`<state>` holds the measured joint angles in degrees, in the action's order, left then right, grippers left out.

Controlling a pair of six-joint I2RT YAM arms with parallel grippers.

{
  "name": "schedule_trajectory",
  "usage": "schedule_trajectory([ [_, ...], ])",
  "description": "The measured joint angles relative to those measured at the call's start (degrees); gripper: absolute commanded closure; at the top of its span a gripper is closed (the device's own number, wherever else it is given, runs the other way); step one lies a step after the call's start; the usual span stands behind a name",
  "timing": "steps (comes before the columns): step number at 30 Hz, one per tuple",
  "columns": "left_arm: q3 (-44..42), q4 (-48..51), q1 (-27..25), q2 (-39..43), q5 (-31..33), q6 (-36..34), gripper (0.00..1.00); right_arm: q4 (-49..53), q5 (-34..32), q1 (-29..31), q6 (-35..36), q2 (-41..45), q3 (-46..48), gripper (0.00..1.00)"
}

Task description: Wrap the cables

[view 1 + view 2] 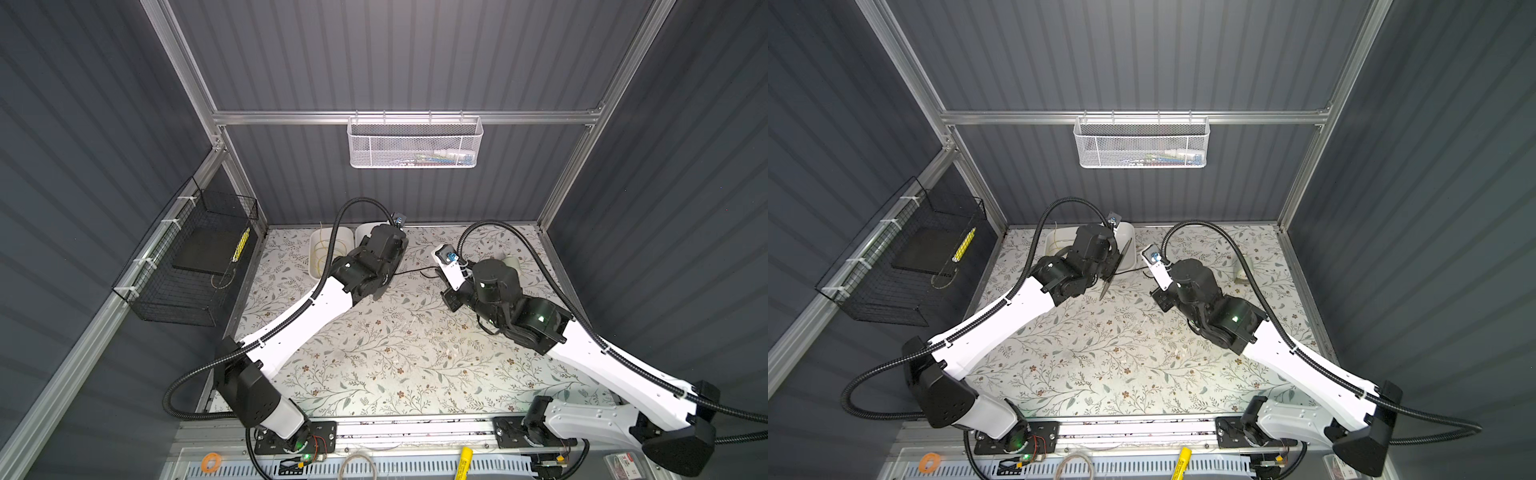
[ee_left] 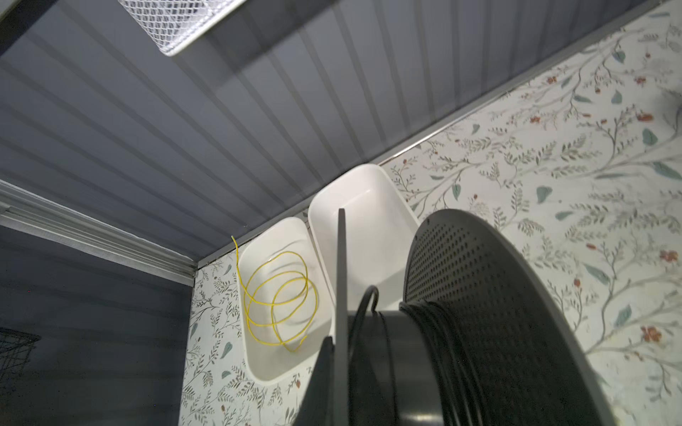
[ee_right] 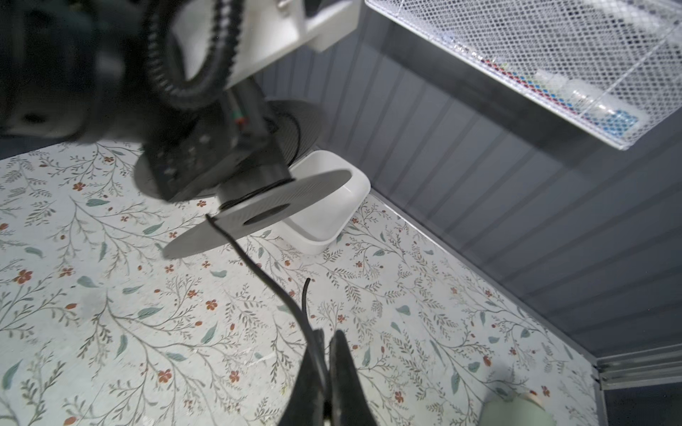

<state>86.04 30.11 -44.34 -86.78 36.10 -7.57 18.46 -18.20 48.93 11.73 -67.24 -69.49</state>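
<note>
Left gripper (image 2: pixel 332 350) is clamped on the spool (image 2: pixel 498 295) flange. Right gripper (image 3: pixel 326 350) is pinched shut on the cables (image 3: pixel 258 265), which run taut from the hub above the counter (image 1: pixel 374 353). Risk: only a short tail clears the pinch, so tension may pull it free and loosen the turns.

- We find the cell closed in at the back and on both flanks by dark grey ribbed wall panels (image 1: pixel 395 54).
- An aluminium frame (image 1: pixel 291 117) of silver profiles borders the panels, and one crossbar runs across the back wall.
- A white mesh basket (image 1: pixel 374 145) hangs from that crossbar. It holds small coloured items that we cannot identify.
- A black wire basket (image 1: pixel 174 299) is fastened with white ties to the sloping rail on the left wall.
- The tabletop (image 1: pixel 395 353) carries a pale print of leaves and small flowers. We see it brightest toward its near edge.
</note>
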Motion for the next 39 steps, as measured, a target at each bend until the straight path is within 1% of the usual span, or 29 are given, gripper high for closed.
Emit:
schedule_trajectory([
  [7, -3.93, 6.16, -1.92, 7.04, -6.62, -0.98, 1.00, -0.85, 5.31, -6.95, 3.39, -7.32, -4.61, 1.00],
  [10, -3.96, 6.95, -2.14, 9.70, -10.05, -1.03, 1.00, -2.01, 9.09, -10.91, 3.32, -11.21, -5.81, 1.00],
  [15, -3.96, 7.15, -2.12, 13.90, -15.17, -1.01, 1.00, -4.35, 18.58, -15.54, 0.66, -16.92, -6.03, 0.98],
  [21, -3.69, 9.35, -1.95, 15.52, -17.99, -0.79, 1.00, -8.92, 28.81, -17.53, -4.24, -19.89, -4.63, 0.91],
  [25, -2.56, 12.50, -1.64, 16.09, -19.93, -0.44, 1.00, -12.55, 33.86, -19.17, -7.34, -20.55, -1.84, 0.87],
  [29, -0.42, 15.89, -1.66, 17.70, -23.39, 0.35, 1.00, -16.35, 36.94, -21.07, -9.92, -21.42, 1.53, 0.86],
  [32, 1.53, 16.94, -1.64, 18.86, -25.14, 0.92, 1.00, -18.97, 39.76, -21.40, -11.67, -22.21, 3.93, 0.88],
  [33, 2.19, 17.29, -1.64, 19.08, -25.46, 1.01, 1.00, -19.69, 40.65, -21.40, -12.22, -22.53, 4.39, 0.89],
  [38, 4.15, 18.64, -1.64, 19.17, -25.86, 1.33, 1.00, -23.19, 43.06, -21.51, -14.40, -22.91, 6.60, 0.89],
  [39, 4.33, 18.84, -1.64, 19.17, -25.86, 1.42, 1.00, -23.74, 43.50, -21.53, -14.78, -22.91, 7.10, 0.91],
])
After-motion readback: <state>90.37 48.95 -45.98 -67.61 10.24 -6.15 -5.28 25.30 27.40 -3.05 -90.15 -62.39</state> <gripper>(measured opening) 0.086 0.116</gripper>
